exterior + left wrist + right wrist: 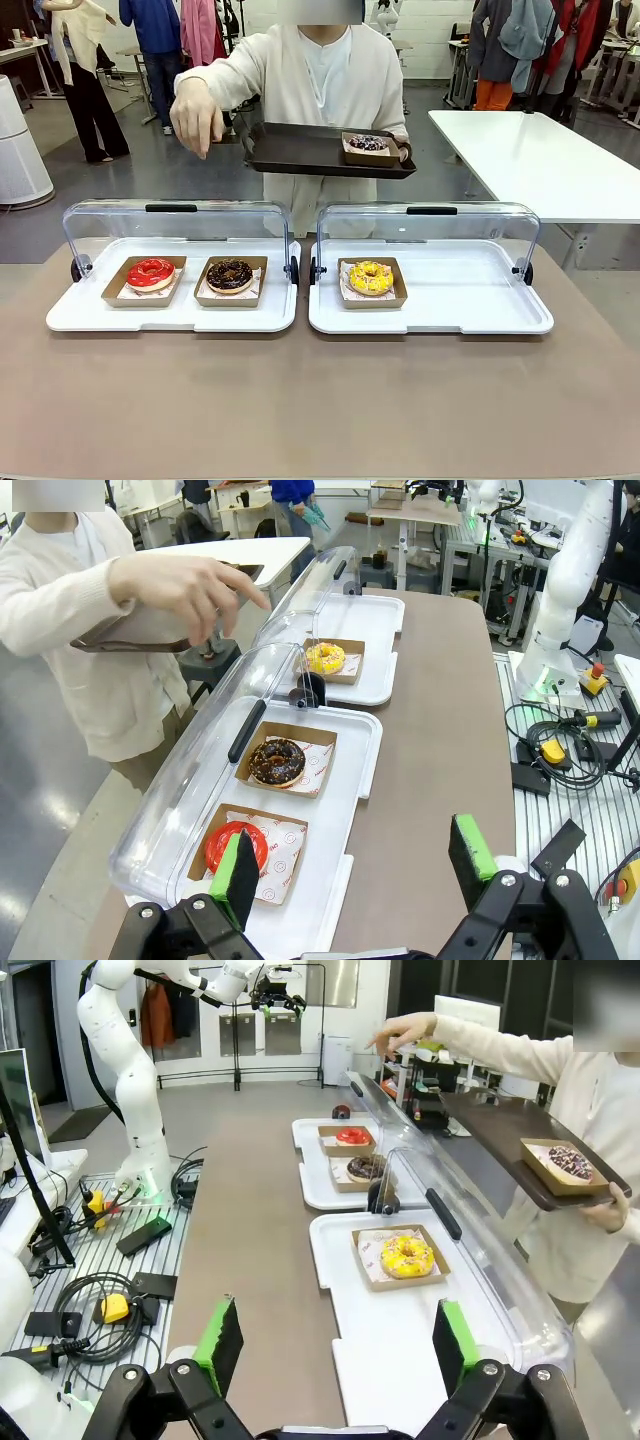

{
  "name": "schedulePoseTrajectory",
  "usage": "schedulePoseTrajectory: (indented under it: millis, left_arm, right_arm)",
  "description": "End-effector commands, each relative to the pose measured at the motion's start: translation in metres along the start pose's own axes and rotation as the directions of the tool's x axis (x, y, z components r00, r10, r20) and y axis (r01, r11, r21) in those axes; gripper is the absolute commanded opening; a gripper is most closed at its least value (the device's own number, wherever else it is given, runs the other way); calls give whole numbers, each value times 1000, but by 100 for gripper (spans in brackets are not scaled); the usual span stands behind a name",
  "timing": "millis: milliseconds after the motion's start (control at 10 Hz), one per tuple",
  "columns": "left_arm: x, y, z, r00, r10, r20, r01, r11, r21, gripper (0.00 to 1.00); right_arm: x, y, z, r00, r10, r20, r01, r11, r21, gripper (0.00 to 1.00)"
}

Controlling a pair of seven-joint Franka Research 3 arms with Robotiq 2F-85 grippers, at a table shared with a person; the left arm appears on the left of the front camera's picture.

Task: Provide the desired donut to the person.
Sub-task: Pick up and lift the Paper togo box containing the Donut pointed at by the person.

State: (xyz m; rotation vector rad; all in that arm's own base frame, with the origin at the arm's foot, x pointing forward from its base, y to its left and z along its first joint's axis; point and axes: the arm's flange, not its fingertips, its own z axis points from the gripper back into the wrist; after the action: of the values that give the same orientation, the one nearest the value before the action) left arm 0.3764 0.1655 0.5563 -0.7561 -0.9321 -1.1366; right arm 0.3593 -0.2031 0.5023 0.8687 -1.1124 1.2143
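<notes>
Waiting with left hand (355, 860) and right hand (336, 1335) spread apart, empty, for the person (320, 80) pointing over the left case (170, 322), tray (300, 150) held out ready for loading.

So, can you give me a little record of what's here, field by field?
left case: red donut and chocolate donut, lid up
right case: yellow donut, lid up
person: holds dark tray carrying a sprinkled donut; raised hand with fingers pointing down
left end effector: open, empty
right end effector: open, empty
</notes>
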Motion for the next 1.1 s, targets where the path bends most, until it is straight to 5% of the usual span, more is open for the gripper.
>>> schedulePoseTrajectory:
  millis: [0, 1000]
  left_arm:
    - [1, 0, 0, 1000, -10, 8, 10, 1000, 9, 100]
    - [1, 0, 0, 1000, -10, 8, 10, 1000, 9, 100]
  right_arm:
    - [1, 1, 0, 1000, -5, 4, 5, 1000, 12, 100]
    - [1, 1, 0, 1000, -5, 4, 5, 1000, 12, 100]
